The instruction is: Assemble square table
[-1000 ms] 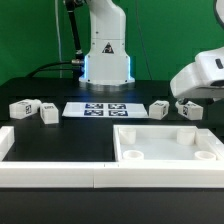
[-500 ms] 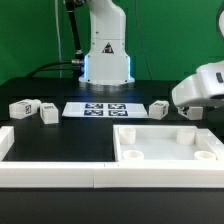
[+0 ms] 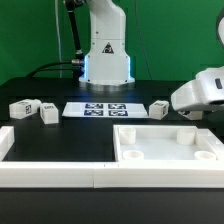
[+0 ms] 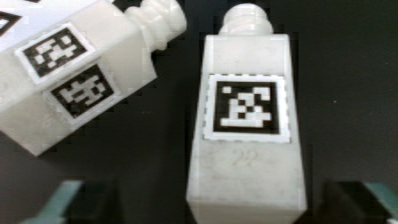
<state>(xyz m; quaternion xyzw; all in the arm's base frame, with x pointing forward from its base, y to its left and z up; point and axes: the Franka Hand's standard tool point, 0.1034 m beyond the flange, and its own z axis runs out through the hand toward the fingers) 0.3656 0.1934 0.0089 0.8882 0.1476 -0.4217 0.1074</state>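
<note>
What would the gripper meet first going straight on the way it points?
The tagged white leg centred under the gripper, jaws open either side of it. The neighbouring leg lies off that line. How far off contact is, unclear.

White Panda arm in smooth, rounded shells.
Its base (image 3: 118,30) bears a triangular black warning sticker (image 3: 106,47), a blue glow (image 3: 87,68) rims the base's foot, black cables (image 3: 68,30) run beside the base, and the fingers (image 4: 365,203) are dark.
</note>
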